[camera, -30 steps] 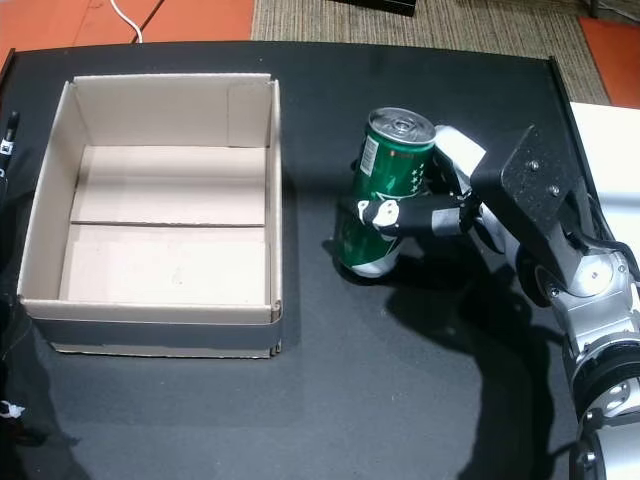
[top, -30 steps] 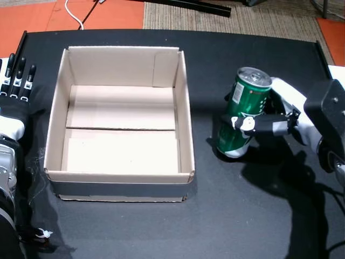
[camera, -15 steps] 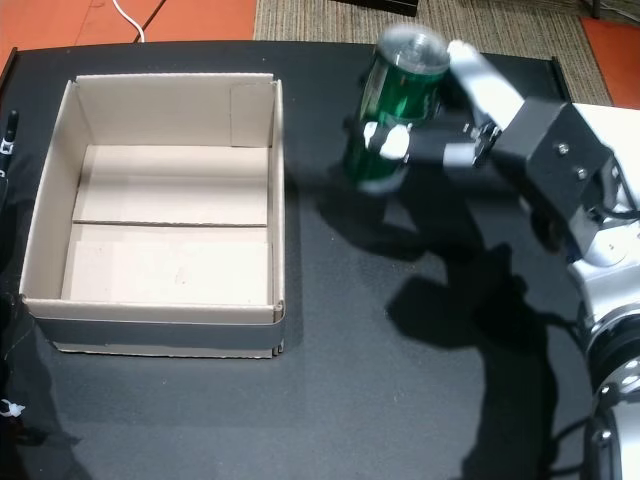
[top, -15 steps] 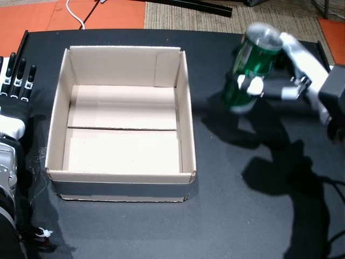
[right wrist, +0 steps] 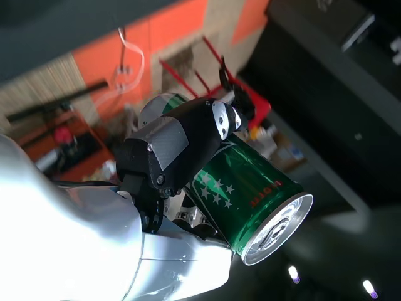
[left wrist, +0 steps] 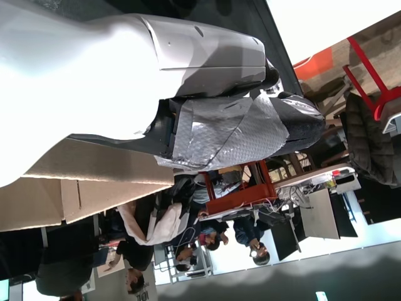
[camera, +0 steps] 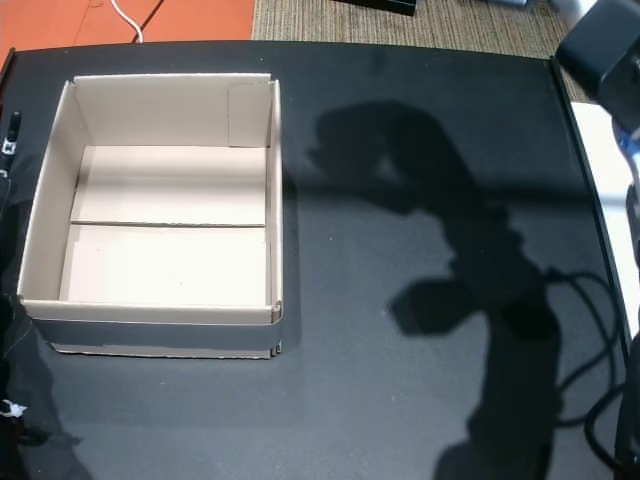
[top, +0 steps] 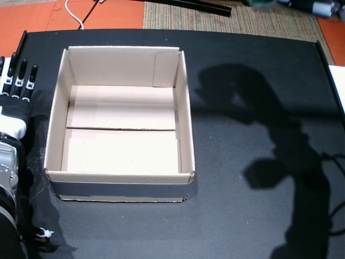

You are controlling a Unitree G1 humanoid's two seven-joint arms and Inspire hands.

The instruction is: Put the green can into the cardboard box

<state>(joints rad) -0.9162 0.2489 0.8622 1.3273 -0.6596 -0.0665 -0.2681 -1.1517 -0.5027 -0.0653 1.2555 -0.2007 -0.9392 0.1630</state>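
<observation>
Looking down from the head, you lose the right hand (right wrist: 182,157) almost entirely: only a blurred sliver at the top edge and its shadow on the black mat (top: 253,216). Your right wrist view shows it clamped around the can (right wrist: 250,200), thumb across the glossy green side, silver lid pointing away from the palm. The box (top: 121,116), plain cardboard, open-topped, sits beside the left hand (top: 16,89), whose fingers lie straight, holding nothing.
</observation>
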